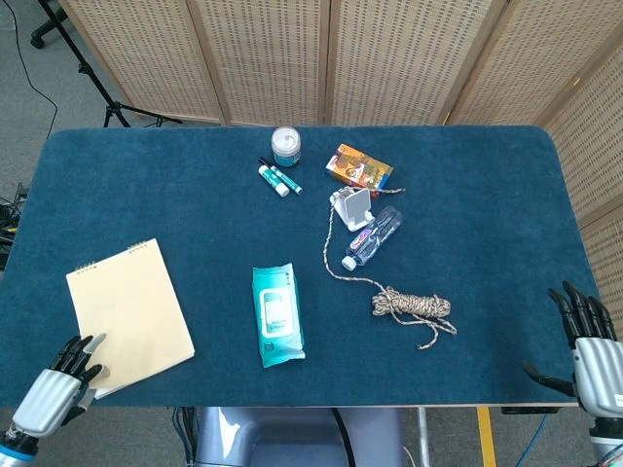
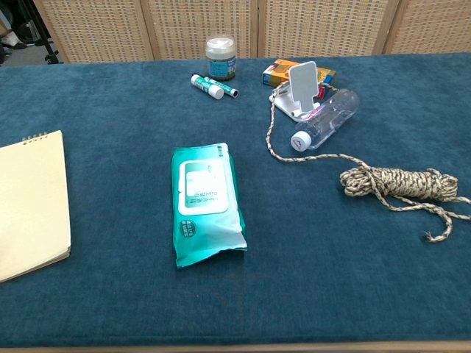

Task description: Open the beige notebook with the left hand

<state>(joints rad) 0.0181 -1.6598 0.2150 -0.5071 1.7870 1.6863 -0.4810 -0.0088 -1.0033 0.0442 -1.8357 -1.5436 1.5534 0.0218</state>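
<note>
My left hand (image 1: 56,377) is closing, fingertips touching the shut beige notebook (image 1: 128,311) at lower left. A wet-wipes pack (image 1: 277,314) lies right of it. My right hand (image 1: 592,355) hangs spread, empty, lower right.

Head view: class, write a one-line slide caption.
Left hand at the closed beige notebook's near corner; wipes pack, rope and bottle lie untouched.

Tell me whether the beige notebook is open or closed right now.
Closed. The beige notebook lies flat with its plain cover up and only a sliver of inner pages showing; the left hand is at its near corner.
</note>
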